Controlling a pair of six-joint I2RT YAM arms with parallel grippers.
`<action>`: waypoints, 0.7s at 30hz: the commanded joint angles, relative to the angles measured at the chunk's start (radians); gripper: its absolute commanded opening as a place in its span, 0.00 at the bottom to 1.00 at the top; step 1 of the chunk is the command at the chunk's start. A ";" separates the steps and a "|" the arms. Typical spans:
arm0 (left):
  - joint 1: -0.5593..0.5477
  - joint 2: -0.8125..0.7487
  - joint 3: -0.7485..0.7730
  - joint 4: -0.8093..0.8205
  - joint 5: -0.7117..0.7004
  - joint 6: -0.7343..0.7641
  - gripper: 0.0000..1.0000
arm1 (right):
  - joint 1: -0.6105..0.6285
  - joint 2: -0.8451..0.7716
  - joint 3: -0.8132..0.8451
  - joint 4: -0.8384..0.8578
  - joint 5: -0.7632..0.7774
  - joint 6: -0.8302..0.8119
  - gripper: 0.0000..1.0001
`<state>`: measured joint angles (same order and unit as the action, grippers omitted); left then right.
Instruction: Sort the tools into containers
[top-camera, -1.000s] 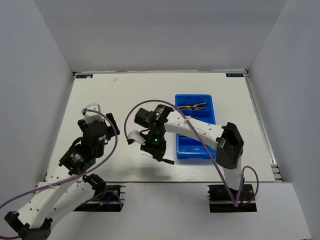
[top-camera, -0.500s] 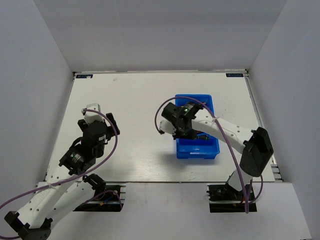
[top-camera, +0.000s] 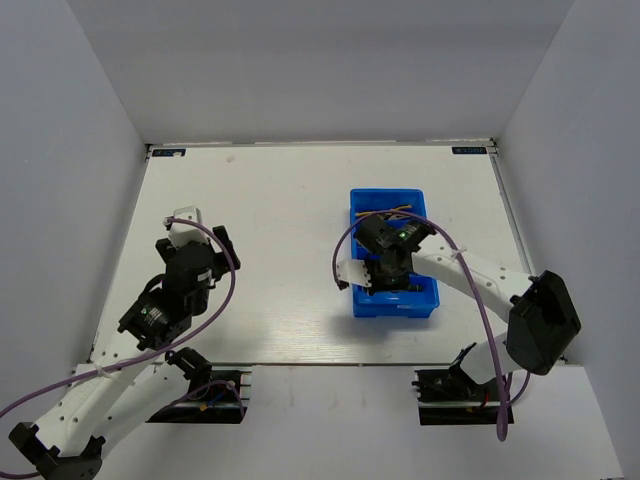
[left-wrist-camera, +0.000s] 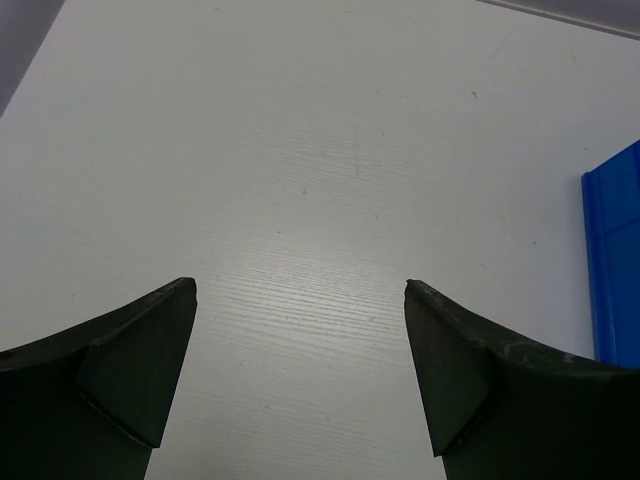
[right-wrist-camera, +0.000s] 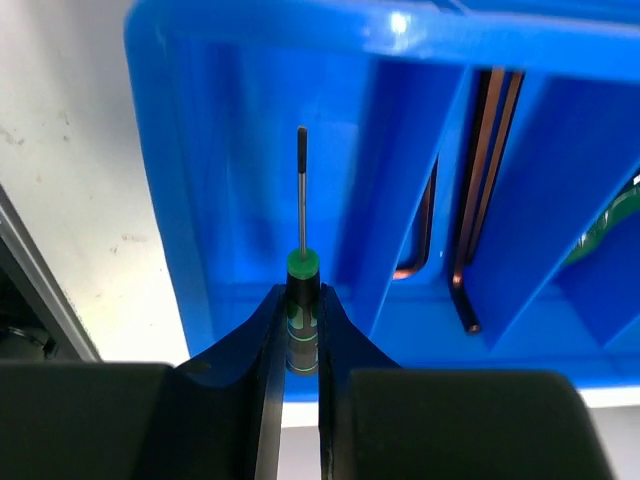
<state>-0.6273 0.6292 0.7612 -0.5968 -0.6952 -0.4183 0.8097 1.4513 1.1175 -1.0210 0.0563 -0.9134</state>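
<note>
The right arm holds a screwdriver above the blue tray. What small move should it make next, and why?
Probably open the fingers of the right gripper to drop the screwdriver: it hangs over a compartment of the blue tray that looks empty, beside the one holding hex keys.

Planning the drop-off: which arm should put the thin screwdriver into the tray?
Right. The right gripper is shut on the thin screwdriver, directly above a compartment of the blue tray. The left gripper is open, holding nothing, over the table beside the tray.
</note>
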 joint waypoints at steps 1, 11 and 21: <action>0.003 -0.010 -0.005 0.022 0.010 0.016 0.96 | -0.009 0.018 -0.002 0.058 -0.046 -0.076 0.12; 0.003 0.009 -0.005 0.040 0.048 0.026 0.97 | -0.026 0.032 0.082 0.024 -0.047 -0.012 0.39; 0.003 0.047 -0.025 0.144 0.195 0.142 0.06 | -0.134 -0.164 -0.028 0.399 0.196 0.356 0.00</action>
<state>-0.6273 0.6479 0.7483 -0.5182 -0.5976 -0.3504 0.7238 1.3674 1.1690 -0.8661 0.0372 -0.7570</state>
